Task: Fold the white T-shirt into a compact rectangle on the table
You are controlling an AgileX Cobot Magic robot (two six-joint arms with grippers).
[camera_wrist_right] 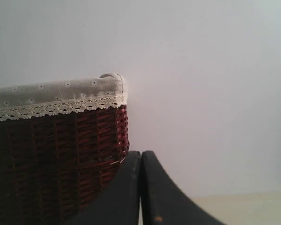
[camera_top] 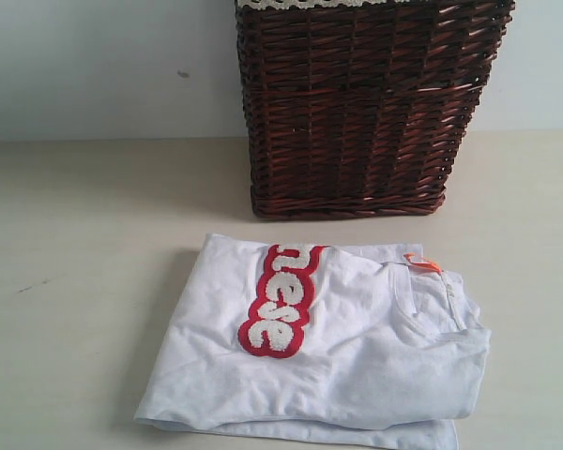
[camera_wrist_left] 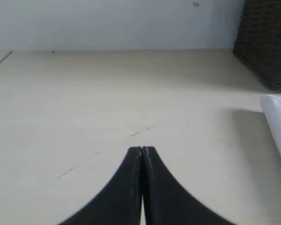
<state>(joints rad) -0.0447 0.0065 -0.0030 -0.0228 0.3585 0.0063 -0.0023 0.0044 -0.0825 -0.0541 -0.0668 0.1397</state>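
Observation:
The white T-shirt [camera_top: 328, 347] lies folded into a rough rectangle on the table [camera_top: 75, 244], in front of the basket, its red-outlined lettering [camera_top: 283, 300] and orange neck tag [camera_top: 420, 262] facing up. Neither arm shows in the exterior view. In the left wrist view my left gripper [camera_wrist_left: 142, 149] is shut with nothing in it, above bare table [camera_wrist_left: 84, 103], and an edge of the T-shirt [camera_wrist_left: 277, 122] shows off to one side. My right gripper [camera_wrist_right: 141, 153] is shut and empty, raised beside the basket, with the wall behind it.
A dark brown wicker basket [camera_top: 366, 103] with a lace-trimmed cloth liner [camera_wrist_right: 56, 96] stands at the back of the table, just behind the shirt. The basket's corner [camera_wrist_left: 267, 42] also shows in the left wrist view. A pale wall [camera_top: 94, 66] runs behind.

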